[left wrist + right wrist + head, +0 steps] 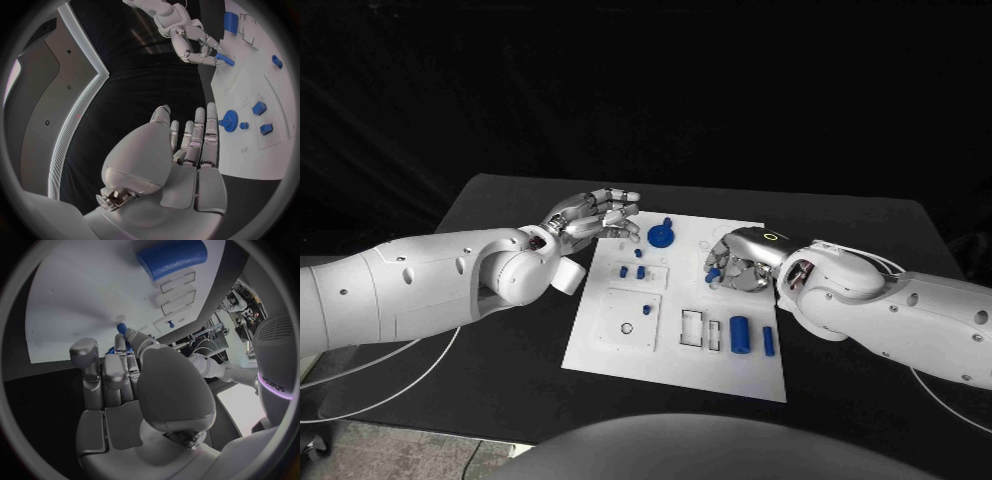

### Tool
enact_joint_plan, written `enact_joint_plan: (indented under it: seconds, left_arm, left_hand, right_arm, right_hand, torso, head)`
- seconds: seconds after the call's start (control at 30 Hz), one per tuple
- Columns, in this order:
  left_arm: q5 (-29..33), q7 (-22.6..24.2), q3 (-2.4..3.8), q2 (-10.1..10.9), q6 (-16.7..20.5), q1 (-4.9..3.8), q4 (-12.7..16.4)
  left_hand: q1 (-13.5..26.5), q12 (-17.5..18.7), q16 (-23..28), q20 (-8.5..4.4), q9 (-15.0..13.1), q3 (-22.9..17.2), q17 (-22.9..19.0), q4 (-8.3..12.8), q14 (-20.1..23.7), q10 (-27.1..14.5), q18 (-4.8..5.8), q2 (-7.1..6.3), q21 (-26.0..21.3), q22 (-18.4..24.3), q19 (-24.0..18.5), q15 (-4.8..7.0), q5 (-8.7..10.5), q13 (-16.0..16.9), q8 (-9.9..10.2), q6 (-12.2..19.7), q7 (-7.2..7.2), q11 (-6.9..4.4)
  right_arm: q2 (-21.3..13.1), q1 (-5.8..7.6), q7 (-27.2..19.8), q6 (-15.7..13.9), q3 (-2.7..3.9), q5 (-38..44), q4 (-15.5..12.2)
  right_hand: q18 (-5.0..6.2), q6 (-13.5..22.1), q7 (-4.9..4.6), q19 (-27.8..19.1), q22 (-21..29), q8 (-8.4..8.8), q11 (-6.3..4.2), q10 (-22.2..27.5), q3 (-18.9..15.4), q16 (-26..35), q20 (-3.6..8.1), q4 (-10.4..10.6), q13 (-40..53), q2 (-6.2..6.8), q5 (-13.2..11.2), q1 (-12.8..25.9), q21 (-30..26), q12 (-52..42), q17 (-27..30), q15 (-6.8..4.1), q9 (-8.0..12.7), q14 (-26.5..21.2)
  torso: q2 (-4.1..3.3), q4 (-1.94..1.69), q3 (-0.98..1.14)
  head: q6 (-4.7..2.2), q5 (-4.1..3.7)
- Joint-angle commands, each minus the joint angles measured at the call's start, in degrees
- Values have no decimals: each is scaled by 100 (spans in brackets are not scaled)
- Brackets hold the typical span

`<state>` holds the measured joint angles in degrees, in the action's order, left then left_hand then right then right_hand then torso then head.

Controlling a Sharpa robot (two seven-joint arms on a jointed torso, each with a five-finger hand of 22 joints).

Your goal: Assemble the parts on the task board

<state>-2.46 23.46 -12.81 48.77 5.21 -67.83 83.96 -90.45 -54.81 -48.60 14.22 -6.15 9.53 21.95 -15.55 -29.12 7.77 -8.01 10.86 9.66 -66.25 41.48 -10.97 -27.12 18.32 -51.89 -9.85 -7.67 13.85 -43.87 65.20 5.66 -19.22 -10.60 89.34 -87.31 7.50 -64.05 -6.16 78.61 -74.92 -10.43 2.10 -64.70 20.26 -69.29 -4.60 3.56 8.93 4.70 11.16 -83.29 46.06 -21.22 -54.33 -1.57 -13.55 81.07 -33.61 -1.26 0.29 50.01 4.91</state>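
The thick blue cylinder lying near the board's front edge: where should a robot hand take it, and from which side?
Probably across its middle, from above: the thick blue cylinder lies flat on the task board, its long sides bare. A thinner blue cylinder lies close on one side and outlined slots on the other, so the fingers should drop into those gaps.

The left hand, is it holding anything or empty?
Empty: the left hand has its fingers stretched out straight with nothing between them, near the blue gear.
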Motion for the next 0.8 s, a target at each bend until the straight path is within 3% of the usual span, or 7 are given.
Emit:
enact_joint_plan:
  seconds: [0.03, 0.2, 0.47, 0.63, 0.8]
  left_arm:
    - [-19, -5, 2, -6, -145, 3, 7]
    - [-19, -21, 2, 7, -138, 4, 10]
    - [-19, -34, 1, -10, -144, 8, -4]
    - [-19, -38, 1, -27, -155, 18, -17]
    - [-19, -40, 1, -23, -165, 27, -11]
  left_hand:
    - [-13, -29, -38, -9, 14, -28, -7, -12, 43, 13, 49, 65, -24, -13, -22, 4, -30, -12, 32, -39, -69, 14]
    - [-15, -32, -42, -11, 27, -32, -11, -19, 45, 16, 51, 70, -26, -18, -23, 4, -44, -22, 42, -53, -71, 15]
    - [-17, -36, -45, -12, 38, -35, -14, -24, 47, 21, 53, 74, -28, -23, -24, 3, -57, -30, 52, -66, -71, 16]
    - [-21, -38, -48, -13, 51, -40, -17, -29, 50, 25, 55, 77, -30, -28, -25, 2, -71, -40, 65, -76, -71, 17]
    - [-24, -39, -50, -14, 63, -46, -21, -34, 53, 25, 57, 84, -33, -32, -28, 1, -80, -49, 78, -81, -70, 19]
  right_arm:
    - [-41, 21, -94, -423, 4, 139, -69]
    - [-167, 130, -55, -411, 5, 107, -311]
    - [-309, 304, -36, -231, 6, -211, -934]
    - [-150, 278, -53, -59, 6, -280, -1163]
    - [190, 130, -97, -53, 7, -148, -1183]
  right_hand:
    - [-39, -86, 53, 12, -578, -128, 9, -44, -57, 10, 39, 7, -24, -26, 26, 1, 38, 33, 13, -38, -266, 6]
    - [-39, -90, 61, 13, -577, -138, 5, -66, -75, 19, 44, 10, -33, -20, 25, 9, 36, 53, 24, -42, -285, 8]
    - [-45, -82, 61, 23, -581, -155, 0, -115, -107, 23, 57, -3, -80, -8, 150, -6, 60, 164, 19, -49, -352, 27]
    - [-54, -86, 59, 43, -593, -165, -1, -145, -119, -2, 62, -11, -100, 1, 203, -10, 118, 210, -24, -53, -382, 50]
    - [-59, -87, 57, 58, -600, -168, -3, -168, -125, -26, 66, -20, -115, 7, 237, -17, 155, 245, -60, -56, -403, 73]
  torso:
    - [0, 1, 1]
    - [1, 1, 1]
    - [8, -1, 0]
    - [10, -4, 1]
    - [-2, -11, 1]
  head:
    - [-1, 26]
    - [-1, 32]
    - [-1, 7]
    - [-1, 22]
    - [-1, 30]
